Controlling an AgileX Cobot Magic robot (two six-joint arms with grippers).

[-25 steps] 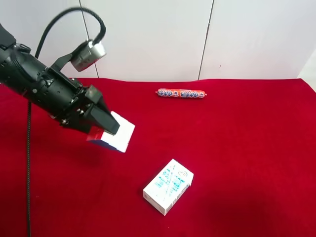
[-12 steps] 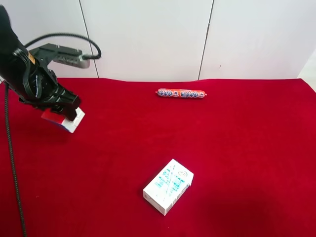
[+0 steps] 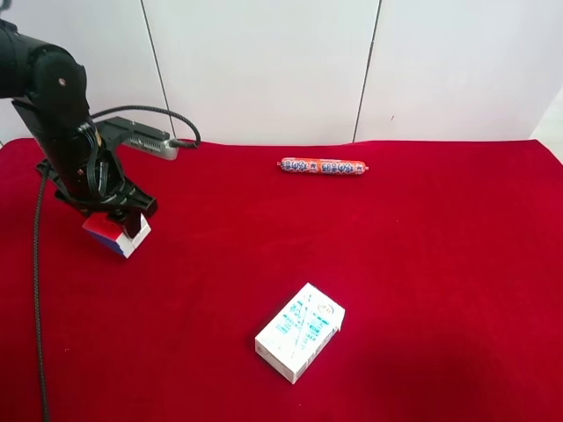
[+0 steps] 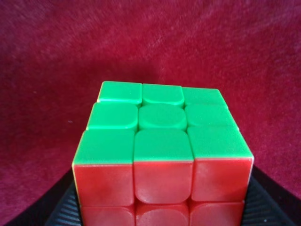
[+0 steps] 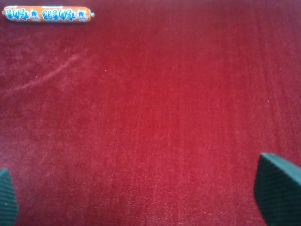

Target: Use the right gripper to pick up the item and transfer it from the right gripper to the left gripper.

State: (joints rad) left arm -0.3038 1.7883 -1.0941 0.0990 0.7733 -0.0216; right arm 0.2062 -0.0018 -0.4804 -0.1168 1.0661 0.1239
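The cube (image 3: 116, 234) sat clamped in the left claw (image 3: 119, 224), low over the red desk (image 3: 396, 264) near its far corner; whether it touched the cloth was unclear. The left wrist view showed its green and red faces (image 4: 162, 155). The right claw (image 5: 141, 197) stood apart. The carton (image 3: 299, 332) and sausage stick (image 3: 323, 166) lay well apart.

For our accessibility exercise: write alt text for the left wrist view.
A puzzle cube fills the view, green face up and red face toward the camera, held between the left gripper's black fingers above red cloth.
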